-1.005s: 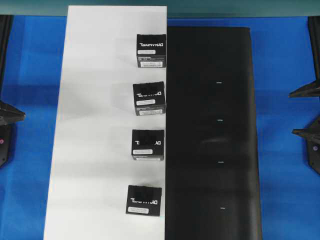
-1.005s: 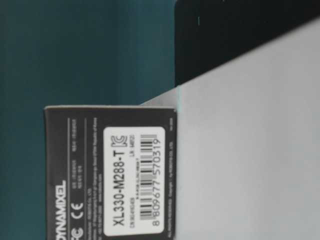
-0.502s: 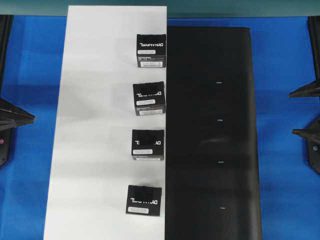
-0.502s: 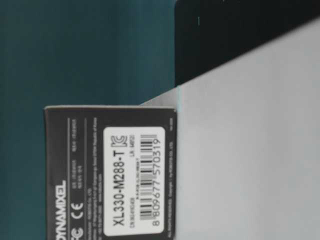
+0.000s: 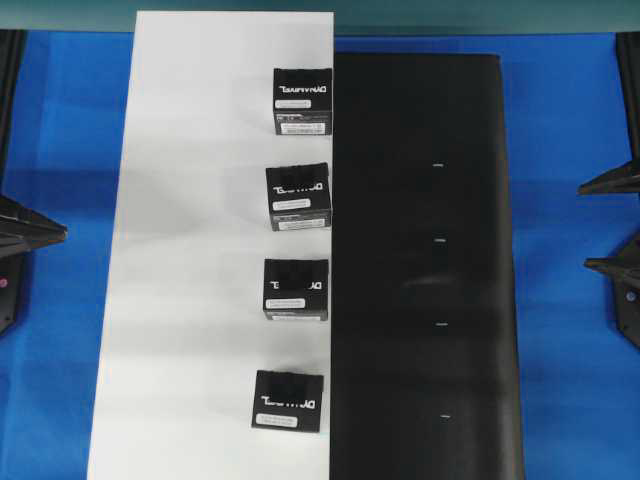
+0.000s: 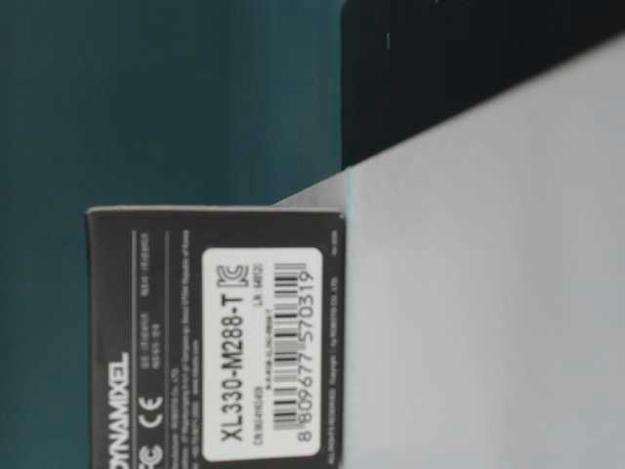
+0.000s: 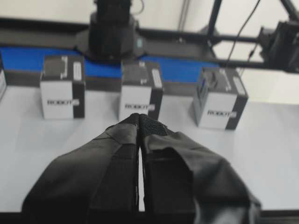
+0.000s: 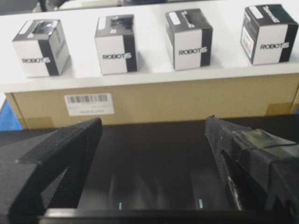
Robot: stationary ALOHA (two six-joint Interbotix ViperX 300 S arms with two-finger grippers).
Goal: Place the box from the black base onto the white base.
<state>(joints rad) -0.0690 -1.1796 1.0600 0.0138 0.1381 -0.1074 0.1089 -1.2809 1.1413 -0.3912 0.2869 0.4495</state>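
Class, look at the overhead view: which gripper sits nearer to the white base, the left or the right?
Left. The left gripper sits just off the white base at its left edge. The right gripper is beyond the black base, at the far right.

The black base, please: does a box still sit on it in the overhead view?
No, the black base lies bare; all four boxes stand on the white base.

Overhead view: even, bright light; white base (image 5: 200, 250) near blown out with faint grey banding; black base (image 5: 420, 270) matte, weak sheen streaks. Boxes cast short soft shadows. Table-level view: rotated sideways, soft focus, label text on the near box (image 6: 215, 337) legible. Left wrist view: foreground blurred, bright backlight behind. Right wrist view: sharp, faint reflections on black.
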